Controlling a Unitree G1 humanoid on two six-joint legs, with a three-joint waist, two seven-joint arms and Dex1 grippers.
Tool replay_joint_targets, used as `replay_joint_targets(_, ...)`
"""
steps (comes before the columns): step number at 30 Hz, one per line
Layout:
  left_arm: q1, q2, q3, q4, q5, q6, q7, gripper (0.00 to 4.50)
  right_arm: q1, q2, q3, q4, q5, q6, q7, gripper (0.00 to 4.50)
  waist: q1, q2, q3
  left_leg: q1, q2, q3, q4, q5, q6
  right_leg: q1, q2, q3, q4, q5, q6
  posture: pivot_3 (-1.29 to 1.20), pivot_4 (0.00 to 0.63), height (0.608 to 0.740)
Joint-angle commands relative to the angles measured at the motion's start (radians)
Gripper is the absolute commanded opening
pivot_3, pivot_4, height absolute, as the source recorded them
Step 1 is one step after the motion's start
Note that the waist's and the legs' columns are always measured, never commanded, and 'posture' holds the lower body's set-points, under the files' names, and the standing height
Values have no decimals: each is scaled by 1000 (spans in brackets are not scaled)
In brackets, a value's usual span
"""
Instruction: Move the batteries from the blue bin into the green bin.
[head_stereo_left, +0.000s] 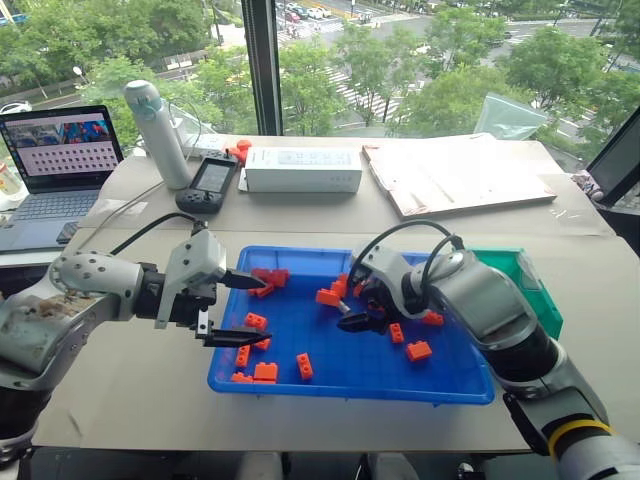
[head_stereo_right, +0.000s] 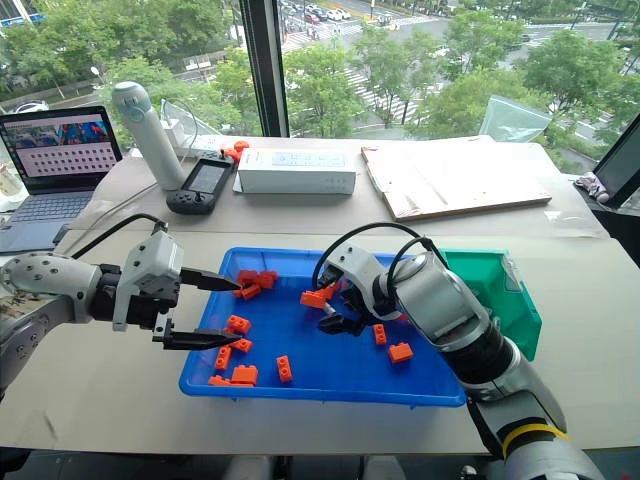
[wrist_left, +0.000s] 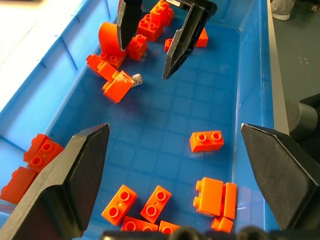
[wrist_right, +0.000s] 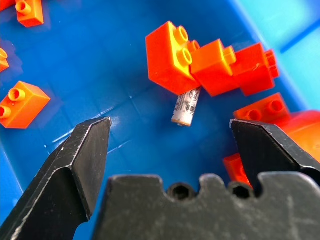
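Observation:
The blue bin (head_stereo_left: 350, 392) lies in the middle of the table, strewn with orange bricks (head_stereo_left: 418, 350). One battery (wrist_right: 186, 107), a small silvery cylinder, rests on the bin floor with one end tucked under a cluster of bricks (wrist_right: 200, 62). My right gripper (wrist_right: 170, 125) hangs open just above it, pointing down into the bin's centre (head_stereo_left: 355, 318). Over the bin's left side my left gripper (head_stereo_left: 266, 311) is open and holds nothing. The left wrist view shows the same battery (wrist_left: 136, 78) near the right gripper's fingers (wrist_left: 182, 47). The green bin (head_stereo_left: 530, 285) stands against the blue bin's right end.
At the table's back are a laptop (head_stereo_left: 60, 160), a white bottle (head_stereo_left: 160, 135), a handheld controller (head_stereo_left: 208, 185), a white box (head_stereo_left: 303, 170) and flat cardboard (head_stereo_left: 460, 175). A window runs behind them.

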Motion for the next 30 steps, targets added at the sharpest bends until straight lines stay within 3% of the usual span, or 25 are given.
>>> replay_joint_targets(1,-16,17,25,-23,8,-10,-2,4500,10,53,-41,21,12,2,-101,4197,1,0,0,0,0,0,0,0,0,0,0,0,1,0,0,0,150,740)
replay_joint_targets(3,-13,20,25,-28,14,-14,1,4500,24,73,-39,59,10,-30,-143,3745,2,0,0,0,0,0,0,1,0,0,0,0,2,0,1,0,150,740)
replay_joint_targets(5,-11,23,25,-30,17,-14,1,4500,28,99,-53,94,13,-47,-179,3745,1,-1,0,0,0,0,1,0,-1,-1,0,0,2,0,1,0,150,740)
replay_joint_targets(8,-13,25,27,-29,18,-12,2,4500,39,111,-33,150,11,-102,-219,2989,0,-1,-1,0,0,0,1,0,-1,-1,0,0,2,0,1,0,150,740)
replay_joint_targets(16,-24,27,23,-15,28,-12,-6,4500,49,50,30,149,50,-187,-202,268,0,-2,-1,0,0,0,1,0,-1,-1,0,0,2,0,1,0,150,740)
replay_joint_targets(22,-39,7,5,-8,34,-18,-8,4500,66,-269,175,-71,121,-398,78,254,2,-2,-1,0,-1,0,1,0,-1,0,0,0,-1,-1,1,0,150,740)
replay_joint_targets(30,-67,-33,-9,1,26,-15,-12,4500,111,-515,-55,-172,282,-480,283,254,0,-3,-1,-1,0,0,0,0,-1,-1,0,1,0,-2,0,0,150,740)
